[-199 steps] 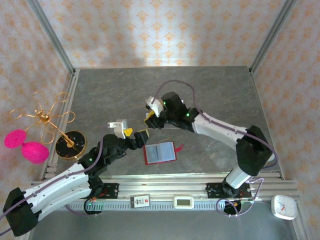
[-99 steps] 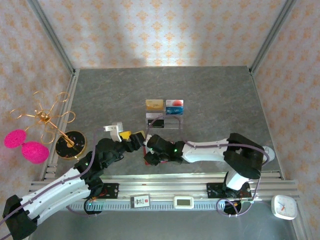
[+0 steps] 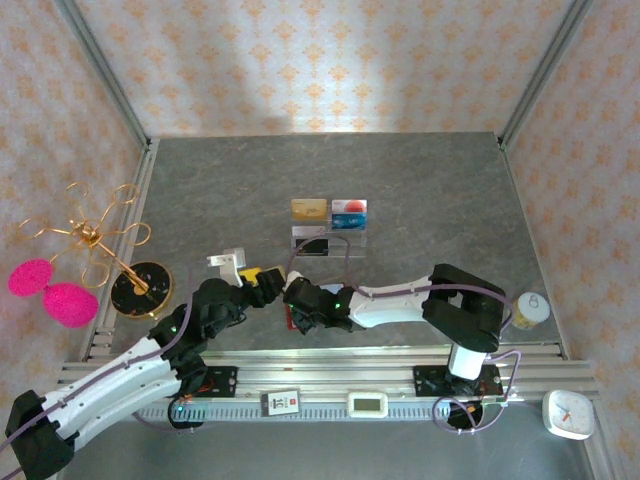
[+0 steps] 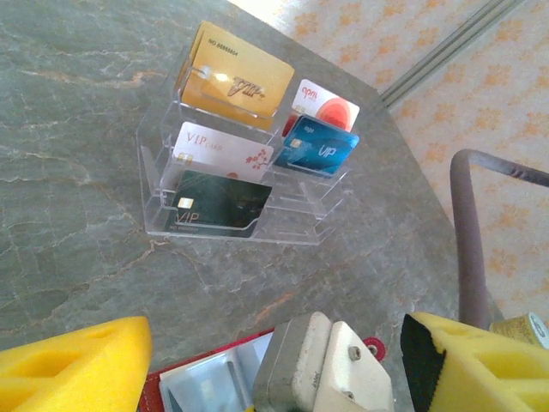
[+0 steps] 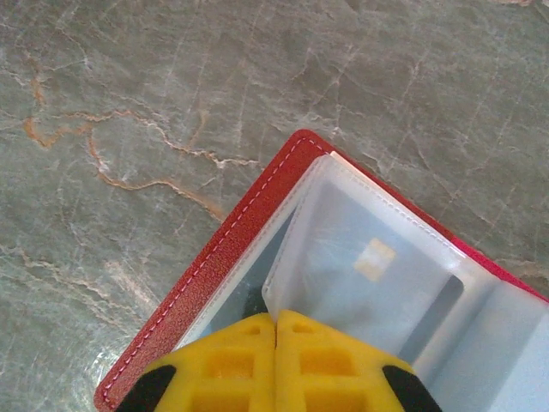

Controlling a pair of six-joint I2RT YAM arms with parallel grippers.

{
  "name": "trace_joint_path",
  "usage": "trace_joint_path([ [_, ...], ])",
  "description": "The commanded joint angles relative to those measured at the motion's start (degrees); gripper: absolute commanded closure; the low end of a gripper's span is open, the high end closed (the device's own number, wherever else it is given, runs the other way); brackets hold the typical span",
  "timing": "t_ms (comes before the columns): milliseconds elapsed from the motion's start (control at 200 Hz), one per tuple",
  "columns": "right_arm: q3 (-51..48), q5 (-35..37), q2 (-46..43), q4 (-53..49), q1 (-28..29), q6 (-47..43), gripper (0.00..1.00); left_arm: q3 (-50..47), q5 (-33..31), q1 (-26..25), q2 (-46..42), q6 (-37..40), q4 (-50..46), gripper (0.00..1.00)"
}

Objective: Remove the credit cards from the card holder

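Red card holder (image 5: 225,257) is lying open at 6 o'clock of the acrylic stand (image 4: 153,193); my right pincer (image 5: 275,330) is clenching its clear sleeve (image 5: 343,219) to work the credit card (image 5: 375,257) out, my left pincer (image 4: 274,360) hovering released at 9 o'clock.

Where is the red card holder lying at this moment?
Seen from the top camera, the card holder lies open at the near centre of the table, under the right gripper, just in front of the clear acrylic stand.
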Motion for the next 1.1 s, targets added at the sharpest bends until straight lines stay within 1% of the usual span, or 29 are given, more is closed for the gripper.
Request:
trace_joint_path([
  [0, -2.5, 1.6, -1.4, 3.1, 0.1, 4.6, 1.00, -1.8, 2.2, 0.6, 2.9, -1.5, 1.0, 0.37],
  [75, -4.7, 1.9, -3.5, 7.2, -0.2, 7.9, 1.00, -2.5, 4.0, 0.6, 5.4, -2.1, 3.0, 0.49],
  [195, -7.7, 2.4, -6.5, 12.1, -0.6, 11.9, 1.00, -3.2, 6.6, 0.6, 10.4, -2.8, 5.9, 0.74],
  [245, -9.1, 2.4, -7.7, 13.9, -0.6, 13.0, 1.00, -3.3, 7.6, 0.6, 12.6, -3.0, 7.0, 0.82],
  [315, -10.8, 3.6, -9.2, 15.5, -0.7, 14.9, 1.00, -3.5, 8.8, 0.6, 15.3, -3.3, 8.9, 0.90],
  [390, -12.1, 4.0, -10.5, 16.7, -0.7, 16.4, 1.00, -4.2, 10.1, 0.5, 17.6, -3.6, 11.6, 0.96],
  [576, -13.7, 3.7, -11.6, 18.2, -0.8, 19.0, 0.99, -3.4, 15.2, -0.1, 26.4, -3.8, 19.3, 0.97],
  [631, -14.5, 4.2, -12.4, 18.7, -0.8, 19.7, 0.91, -2.5, 16.6, -0.6, 29.9, -3.6, 20.9, 0.96],
  [701, -15.9, 6.0, -14.3, 19.0, -0.8, 21.0, 0.74, -1.1, 18.0, -1.6, 34.7, -3.3, 22.4, 0.96],
  [726, -16.3, 7.1, -15.2, 18.6, -0.7, 21.5, 0.70, -0.5, 18.6, -2.0, 36.2, -3.3, 23.0, 0.96],
  [766, -17.0, 9.5, -16.8, 17.7, -0.8, 22.4, 0.68, 0.4, 19.2, -2.7, 38.2, -3.2, 23.6, 0.96],
  [826, -18.5, 12.8, -19.8, 16.6, -0.8, 23.6, 0.67, 1.7, 20.1, -3.9, 41.0, -3.2, 24.9, 0.96],
  [946, -20.3, 17.2, -25.3, 12.9, -0.8, 25.0, 0.67, 5.6, 21.4, -6.5, 46.4, -2.4, 25.5, 0.94],
  [1096, -22.2, 18.1, -29.5, 10.3, -0.8, 26.5, 0.68, 9.8, 23.5, -7.9, 53.4, -1.3, 24.5, 0.94],
])
